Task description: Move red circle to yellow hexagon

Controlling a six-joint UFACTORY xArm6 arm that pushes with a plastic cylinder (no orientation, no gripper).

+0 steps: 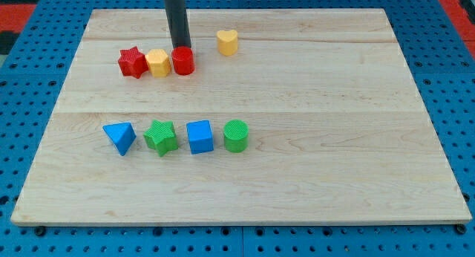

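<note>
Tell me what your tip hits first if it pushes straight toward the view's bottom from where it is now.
My tip sits at the upper edge of the red circle, apparently touching it, so that block comes first. Beyond it, the blue cube lies roughly in line, though depth is hard to judge.

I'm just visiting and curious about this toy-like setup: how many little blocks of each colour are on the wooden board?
Red: 2, the red star and the red circle
Yellow: 2, the yellow hexagon and the yellow heart
Blue: 2, the blue triangle and the blue cube
Green: 2, the green star and the green circle
Total: 8
My tip is at the red circle's top edge.
</note>
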